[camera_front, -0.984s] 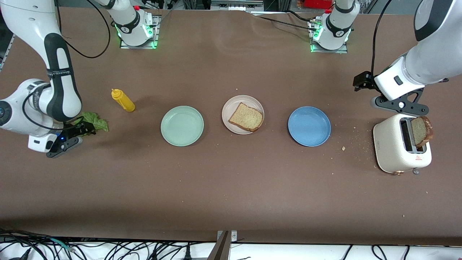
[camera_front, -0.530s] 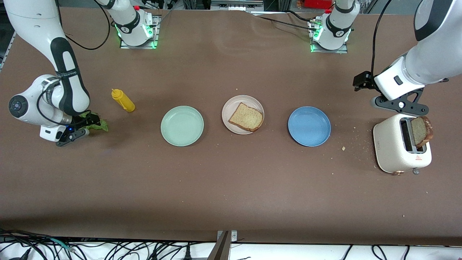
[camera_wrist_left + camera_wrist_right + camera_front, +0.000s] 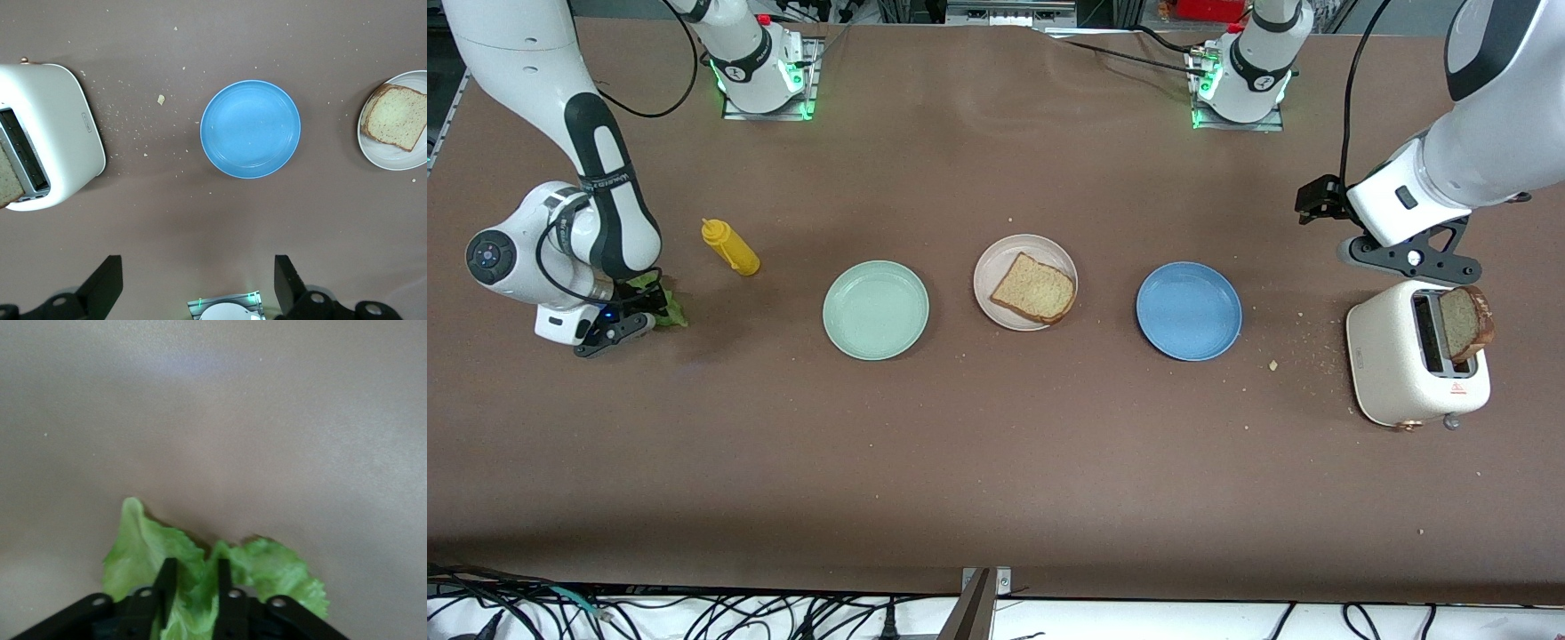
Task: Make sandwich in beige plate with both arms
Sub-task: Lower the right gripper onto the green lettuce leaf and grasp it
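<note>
One tan bread slice (image 3: 1033, 288) lies on the beige plate (image 3: 996, 258) mid-table; both also show in the left wrist view, slice (image 3: 398, 117) on plate (image 3: 400, 160). A second slice (image 3: 1465, 322) stands in the white toaster (image 3: 1392, 364) at the left arm's end. My right gripper (image 3: 636, 313) is closing on the green lettuce leaf (image 3: 669, 309) low over the table at the right arm's end; its wrist view shows the gripper (image 3: 193, 583) closing around the lettuce (image 3: 137, 543). My left gripper (image 3: 1319, 203) is open and empty in the air beside the toaster (image 3: 60, 127).
A yellow mustard bottle (image 3: 731, 248) lies near the lettuce. A mint-green plate (image 3: 876, 309) and a blue plate (image 3: 1189, 310) flank the beige plate. Crumbs (image 3: 1272, 364) are scattered between the blue plate and the toaster.
My right gripper has begun closing on the lettuce and drawn it together while the arm shifted toward the table's middle. The left arm has not moved.
</note>
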Motion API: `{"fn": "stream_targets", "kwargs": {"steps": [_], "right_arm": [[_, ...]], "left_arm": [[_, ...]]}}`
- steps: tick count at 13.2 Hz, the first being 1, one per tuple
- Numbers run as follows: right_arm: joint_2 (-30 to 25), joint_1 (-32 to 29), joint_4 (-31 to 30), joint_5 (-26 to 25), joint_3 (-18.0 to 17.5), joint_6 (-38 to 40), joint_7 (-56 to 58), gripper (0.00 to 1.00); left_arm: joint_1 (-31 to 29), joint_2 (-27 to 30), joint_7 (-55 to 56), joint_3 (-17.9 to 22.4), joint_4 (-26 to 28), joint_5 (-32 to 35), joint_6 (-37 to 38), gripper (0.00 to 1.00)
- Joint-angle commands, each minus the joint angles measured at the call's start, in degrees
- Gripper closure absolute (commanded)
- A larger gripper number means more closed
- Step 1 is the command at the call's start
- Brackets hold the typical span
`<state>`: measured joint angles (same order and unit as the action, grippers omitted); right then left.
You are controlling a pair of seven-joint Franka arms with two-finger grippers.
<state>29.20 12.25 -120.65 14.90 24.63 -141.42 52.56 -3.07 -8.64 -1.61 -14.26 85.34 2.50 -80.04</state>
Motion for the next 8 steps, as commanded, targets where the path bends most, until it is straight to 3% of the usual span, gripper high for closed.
{"fn": "stream_targets", "kwargs": {"steps": [1,5,8], "right_arm": [[-1.7,-0.8,-1.2,-1.6,-0.9,-1.1,-1.0,1.0],[-5.6,-0.8,2.1,-4.4,-0.9,0.3,-1.1,1.0],[-6.8,-0.7,11.5,-4.7,-1.2,11.9,-5.9,1.0]], "left_arm": [[0.3,0.1,-0.1,-0.1,-1.1,1.1,1.0,0.0],[0.1,0.1,0.0,-0.1,-1.0,0.8,1.4,0.0],[-0.1,0.2,-0.1,0.0,-1.0,0.8,2.0,0.0]]}}
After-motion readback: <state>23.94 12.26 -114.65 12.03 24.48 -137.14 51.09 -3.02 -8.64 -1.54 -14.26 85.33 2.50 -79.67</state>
